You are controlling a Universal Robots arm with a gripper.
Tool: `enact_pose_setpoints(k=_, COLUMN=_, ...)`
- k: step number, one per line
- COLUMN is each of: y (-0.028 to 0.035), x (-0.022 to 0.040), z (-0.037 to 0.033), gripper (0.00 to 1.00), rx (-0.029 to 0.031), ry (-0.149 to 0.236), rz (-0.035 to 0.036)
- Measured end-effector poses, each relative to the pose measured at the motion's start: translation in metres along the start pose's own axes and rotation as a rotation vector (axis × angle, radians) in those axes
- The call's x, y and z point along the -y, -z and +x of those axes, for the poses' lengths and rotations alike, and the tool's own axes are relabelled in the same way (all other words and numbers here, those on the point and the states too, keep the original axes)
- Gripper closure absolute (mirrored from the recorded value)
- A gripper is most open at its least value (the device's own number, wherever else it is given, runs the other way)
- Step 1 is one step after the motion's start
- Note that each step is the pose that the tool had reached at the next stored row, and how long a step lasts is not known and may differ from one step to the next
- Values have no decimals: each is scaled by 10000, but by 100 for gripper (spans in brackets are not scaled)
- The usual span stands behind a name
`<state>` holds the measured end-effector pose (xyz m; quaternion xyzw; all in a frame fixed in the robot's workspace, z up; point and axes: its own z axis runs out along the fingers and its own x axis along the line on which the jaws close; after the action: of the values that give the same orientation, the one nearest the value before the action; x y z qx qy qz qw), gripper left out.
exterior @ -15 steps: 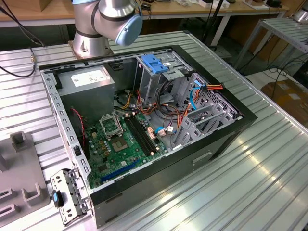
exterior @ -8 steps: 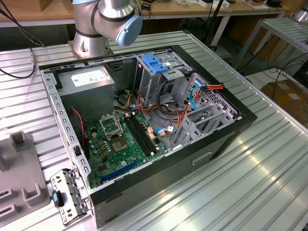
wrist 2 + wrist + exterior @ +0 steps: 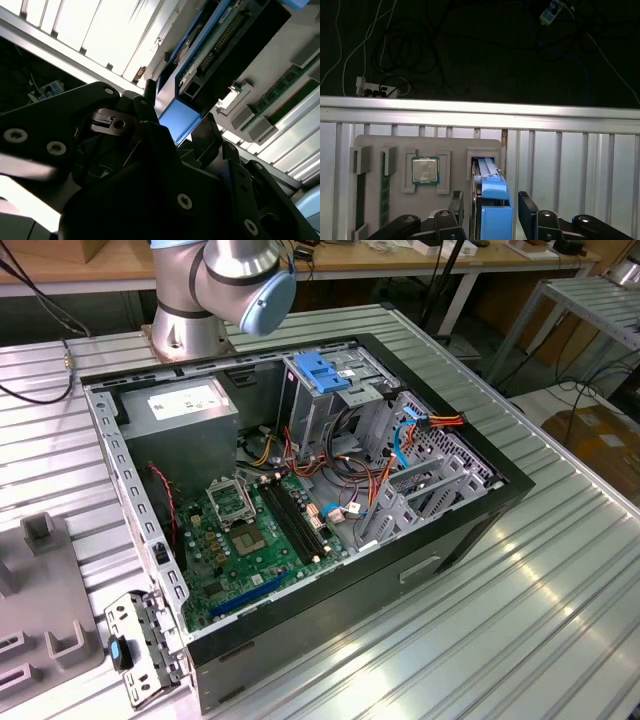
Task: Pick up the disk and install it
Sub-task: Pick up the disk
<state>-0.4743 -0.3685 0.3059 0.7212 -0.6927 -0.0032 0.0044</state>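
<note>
The arm [image 3: 235, 280] rises at the exterior view's upper left. In the first wrist view, the gripper [image 3: 492, 206] holds its dark fingers [image 3: 527, 206] parted.

robotics lab workshop: opened computer case [image 3: 300, 645] on a ribbed aluminium tabletop [image 3: 540, 610], robot arm [image 3: 225, 280] mounted at its far side, wooden workbenches [image 3: 380, 262] beyond, power strip [image 3: 375, 91] on the floor.

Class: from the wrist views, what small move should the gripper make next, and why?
Probably close the fingers on the disk: they straddle its blue end with a gap showing beside it, and it stands upright in a slot of the grey tray.
</note>
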Motion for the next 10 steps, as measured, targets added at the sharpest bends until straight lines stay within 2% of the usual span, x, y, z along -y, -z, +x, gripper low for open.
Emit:
enact_pose_setpoints(k=3, y=-18, x=1, z=0, gripper=44, rx=0, ry=37, rz=25)
enact_pose_setpoints(k=10, y=-43, x=1, z=0, gripper=44, rx=-3, ry=57, rz=34)
